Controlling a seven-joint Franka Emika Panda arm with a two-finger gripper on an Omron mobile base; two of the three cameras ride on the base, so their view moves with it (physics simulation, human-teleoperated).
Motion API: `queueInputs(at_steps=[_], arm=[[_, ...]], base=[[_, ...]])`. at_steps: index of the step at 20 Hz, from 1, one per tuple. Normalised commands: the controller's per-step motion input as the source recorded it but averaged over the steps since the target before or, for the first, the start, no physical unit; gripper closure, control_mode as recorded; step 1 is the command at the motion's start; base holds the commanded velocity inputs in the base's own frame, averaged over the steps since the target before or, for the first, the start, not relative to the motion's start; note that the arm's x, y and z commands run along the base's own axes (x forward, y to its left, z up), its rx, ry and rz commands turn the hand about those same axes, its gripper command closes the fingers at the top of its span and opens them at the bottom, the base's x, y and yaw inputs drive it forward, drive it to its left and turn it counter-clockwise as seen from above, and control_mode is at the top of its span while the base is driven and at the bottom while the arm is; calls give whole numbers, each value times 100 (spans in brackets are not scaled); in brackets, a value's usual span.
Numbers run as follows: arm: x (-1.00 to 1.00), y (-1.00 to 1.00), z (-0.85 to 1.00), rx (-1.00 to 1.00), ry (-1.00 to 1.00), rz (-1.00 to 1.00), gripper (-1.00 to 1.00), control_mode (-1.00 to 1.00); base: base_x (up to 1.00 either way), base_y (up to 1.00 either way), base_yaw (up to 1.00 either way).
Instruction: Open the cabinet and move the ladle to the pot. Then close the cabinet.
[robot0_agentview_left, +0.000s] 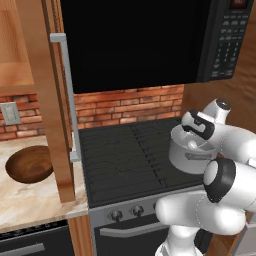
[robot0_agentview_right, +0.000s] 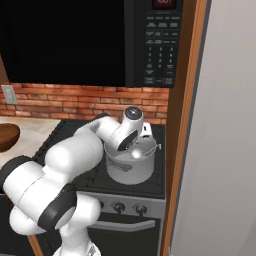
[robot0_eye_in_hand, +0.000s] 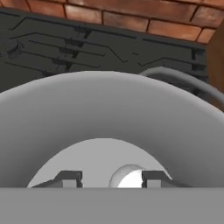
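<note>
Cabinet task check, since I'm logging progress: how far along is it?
Done: the cabinet door stands swung open. In hand: the tool reaches down into the pot on the stove, and the ladle cup shows between its fingers, resting near the pot's floor; whether it is still gripped or released is unclear. Left: pull the arm out and close the cabinet door.

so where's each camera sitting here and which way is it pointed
Left base view: behind the arm on its left, looking forward and down over the stove, open cabinet door and wooden bowl; white arm rises at lower right.
Right base view: behind on the right, facing the stove, microwave and pot; arm rises at lower left.
Hand view: on the hand, looking down into the pot; gripper tips at the bottom, ladle cup between them.
Both base views share the stove, pot and brick wall.
</note>
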Motion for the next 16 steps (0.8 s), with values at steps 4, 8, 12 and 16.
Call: queueInputs(at_steps=[4,8,12,16], arm=[[-23,0,0,0,0,0,-100,-100],[-1,0,8,0,0,0,-100,-100],[-7,9,80,0,-1,0,-100,-100],[-23,4,100,-1,-2,0,-100,-100]], base=[[0,0,0],[0,0,0],[0,0,0],[0,0,0]])
